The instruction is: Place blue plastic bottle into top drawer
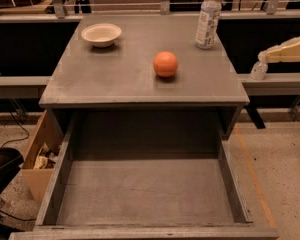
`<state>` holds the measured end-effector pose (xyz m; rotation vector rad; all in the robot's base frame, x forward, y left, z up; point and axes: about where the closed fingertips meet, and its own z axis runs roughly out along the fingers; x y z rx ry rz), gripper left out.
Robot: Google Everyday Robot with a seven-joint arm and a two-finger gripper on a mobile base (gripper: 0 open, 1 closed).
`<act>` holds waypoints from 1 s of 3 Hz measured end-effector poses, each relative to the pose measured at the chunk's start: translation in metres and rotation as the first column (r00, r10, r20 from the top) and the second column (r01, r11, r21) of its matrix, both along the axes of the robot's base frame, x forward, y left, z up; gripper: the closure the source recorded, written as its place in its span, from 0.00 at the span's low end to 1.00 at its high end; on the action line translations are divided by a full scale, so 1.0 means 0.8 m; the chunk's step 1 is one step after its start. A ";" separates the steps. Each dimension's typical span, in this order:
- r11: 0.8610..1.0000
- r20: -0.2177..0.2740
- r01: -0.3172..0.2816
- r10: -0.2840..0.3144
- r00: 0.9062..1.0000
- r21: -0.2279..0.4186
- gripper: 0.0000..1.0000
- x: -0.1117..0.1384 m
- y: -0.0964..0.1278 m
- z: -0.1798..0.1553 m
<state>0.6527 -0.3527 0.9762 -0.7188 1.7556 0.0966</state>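
Camera view, your items:
- blue plastic bottle (208, 19): upright, far right corner of desk (115, 79).
- orange ball (165, 64): mid-desk.
- white bowl (101, 34): far left.
- top drawer (140, 191): pulled open below.
- gripper (272, 54): right of the desk, clear of the bottle; you cannot tell whether it is open or closed.

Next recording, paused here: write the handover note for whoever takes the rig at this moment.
Gripper: off the table's right side, higher than the tabletop, next to a small pump-top bottle. It is well clear of the blue plastic bottle.
Bottle: upright at the table's back right corner, cap on.
Top drawer: pulled open, nothing in it.
Also on the table: orange ball mid-table, white bowl back left.
Done: drawer is open.
Left: reach the bottle, grasp it, carry it forward and set it in the drawer.
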 end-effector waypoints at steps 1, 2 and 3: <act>1.000 0.000 0.000 0.000 1.000 0.000 0.00 0.000 0.000 0.000; 0.999 0.031 -0.009 0.007 0.999 0.034 0.00 0.009 0.023 -0.009; 0.992 0.098 -0.058 0.047 0.994 0.113 0.00 0.046 0.073 -0.012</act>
